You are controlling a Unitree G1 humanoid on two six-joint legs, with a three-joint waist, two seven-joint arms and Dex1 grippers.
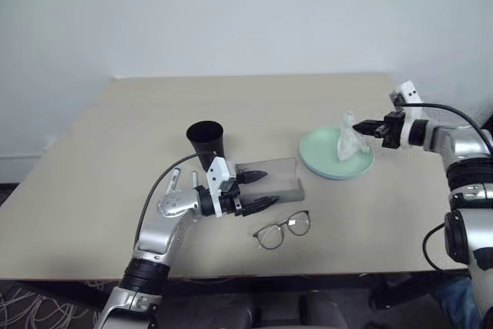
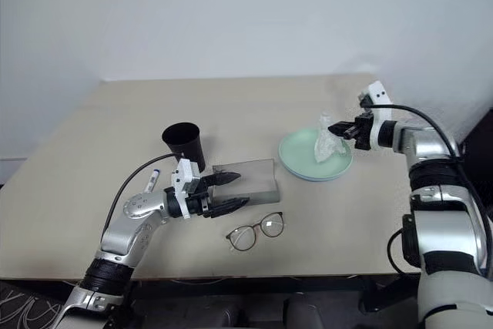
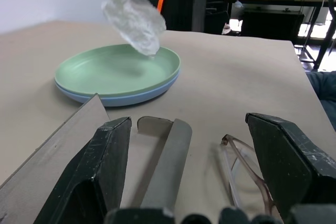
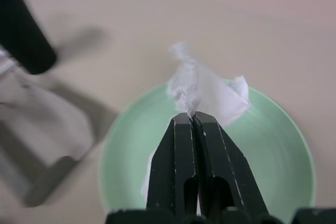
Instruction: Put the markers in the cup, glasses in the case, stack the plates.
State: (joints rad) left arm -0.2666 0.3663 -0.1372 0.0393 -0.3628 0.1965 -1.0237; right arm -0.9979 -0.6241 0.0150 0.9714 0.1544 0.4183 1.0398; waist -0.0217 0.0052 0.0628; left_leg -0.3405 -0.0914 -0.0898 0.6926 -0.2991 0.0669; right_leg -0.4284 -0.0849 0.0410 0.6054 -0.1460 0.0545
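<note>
Right gripper (image 4: pixel 192 121): fingers pinched together on one crumpled white tissue (image 2: pixel 328 142), holding it up clear of the plates, hanging above the mint one.

Left gripper (image 2: pixel 229 192): fingers wide apart, nothing between them, pointing level across the surface (image 1: pixel 92 167) toward the plates. It sits over the near end of the case.

Count:
- Plates: 2, already stacked. Mint green plate (image 3: pixel 105 69) on top, light blue plate (image 3: pixel 134 97) under it, only its rim showing. The stack is right of the case, near the surface's right edge.
- Case (image 1: pixel 279 175): 1, grey, lid open, lying just right of the cup with its flap flat toward the left gripper. Can't see anything inside it.
- Glasses (image 1: pixel 283 229): 1 pair, dark wire frame, lying flat on the surface just in front of the case, near the front edge, not in the case. In the left wrist view they lie beside the open flap.
- Cup (image 1: pixel 206 142): 1, black, upright, behind the left wrist, touching nothing I can make out.
- Markers: 2 visible, one with a blue cap (image 2: pixel 153 182), lying on the surface left of the left wrist, partly hidden by the arm and its cable. Not in the cup.
</note>
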